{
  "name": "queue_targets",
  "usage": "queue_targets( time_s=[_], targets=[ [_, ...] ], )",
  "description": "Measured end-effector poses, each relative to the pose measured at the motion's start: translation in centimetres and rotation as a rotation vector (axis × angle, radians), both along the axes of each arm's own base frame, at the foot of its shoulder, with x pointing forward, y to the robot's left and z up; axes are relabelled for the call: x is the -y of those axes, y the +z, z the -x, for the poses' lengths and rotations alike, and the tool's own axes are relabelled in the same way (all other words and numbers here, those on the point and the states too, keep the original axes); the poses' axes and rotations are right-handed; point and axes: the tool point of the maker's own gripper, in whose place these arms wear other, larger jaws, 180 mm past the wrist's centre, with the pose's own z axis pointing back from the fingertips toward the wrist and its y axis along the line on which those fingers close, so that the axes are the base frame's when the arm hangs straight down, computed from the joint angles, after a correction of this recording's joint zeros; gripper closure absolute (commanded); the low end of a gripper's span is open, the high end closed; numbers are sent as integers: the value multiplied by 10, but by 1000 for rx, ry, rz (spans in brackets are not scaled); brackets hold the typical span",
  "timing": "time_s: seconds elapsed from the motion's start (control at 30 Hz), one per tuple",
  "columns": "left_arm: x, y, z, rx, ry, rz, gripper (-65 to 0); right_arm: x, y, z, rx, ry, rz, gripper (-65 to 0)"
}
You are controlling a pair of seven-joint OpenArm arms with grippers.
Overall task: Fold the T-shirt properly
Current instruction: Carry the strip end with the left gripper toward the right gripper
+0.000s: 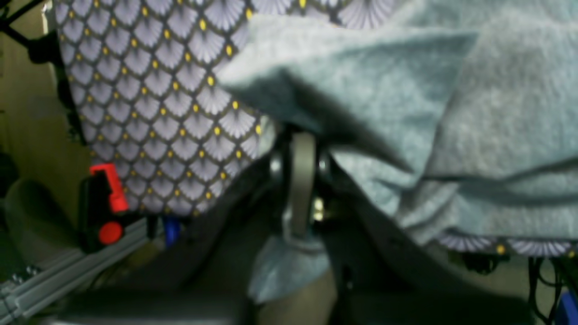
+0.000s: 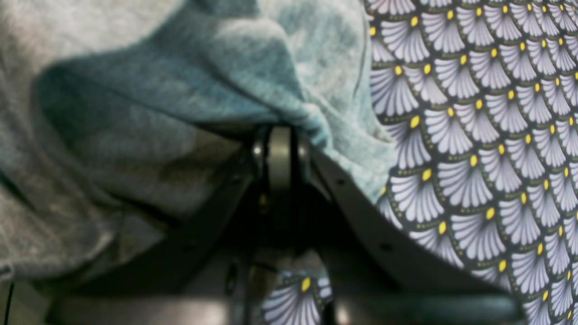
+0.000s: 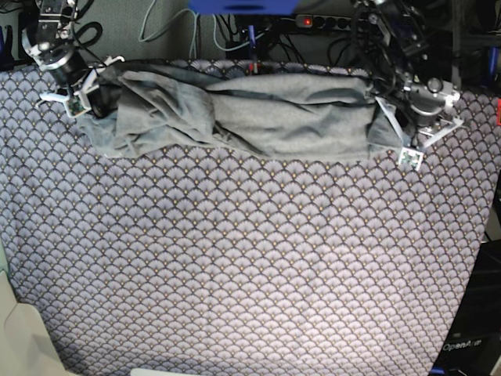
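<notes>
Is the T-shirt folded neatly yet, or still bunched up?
Bunched, not neatly folded: the T-shirt lies as a wrinkled roll along the tablecloth's far edge.

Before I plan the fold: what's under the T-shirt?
Under the T-shirt only the purple patterned tablecloth shows around it; anything beneath the bunched fabric is covered.

Two-armed rig. The left arm (image 3: pixel 407 55) is built of black links ending in a silver cylindrical wrist housing, with white angular brackets at the left gripper (image 3: pixel 390 129) and black cables looped along the upper links. The right arm (image 3: pixel 51 35) shows the same scheme: black segments, a metallic grey wrist joint, white bracket plates at the right gripper (image 3: pixel 95 100). In the wrist views, each gripper has dark flat finger plates with small round holes, flanking a pale grey central bar (image 1: pixel 300 180) with bright screw heads beside it.
</notes>
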Motion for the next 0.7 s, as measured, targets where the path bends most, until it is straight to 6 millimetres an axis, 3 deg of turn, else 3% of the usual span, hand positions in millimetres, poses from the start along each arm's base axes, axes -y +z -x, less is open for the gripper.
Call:
queue_targets(
  time_s=[0.23, 0.47, 0.7],
  targets=[
    [38, -1, -12, -14, -125, 17, 0, 0, 0, 0, 0, 0, 0, 0],
    [91, -5, -15, -62, -260, 98, 0, -1, 0, 0, 1, -1, -2, 0],
    [141, -12, -1, -85, -390, 202, 0, -1, 0, -1, 2, -1, -2, 0]
  ],
)
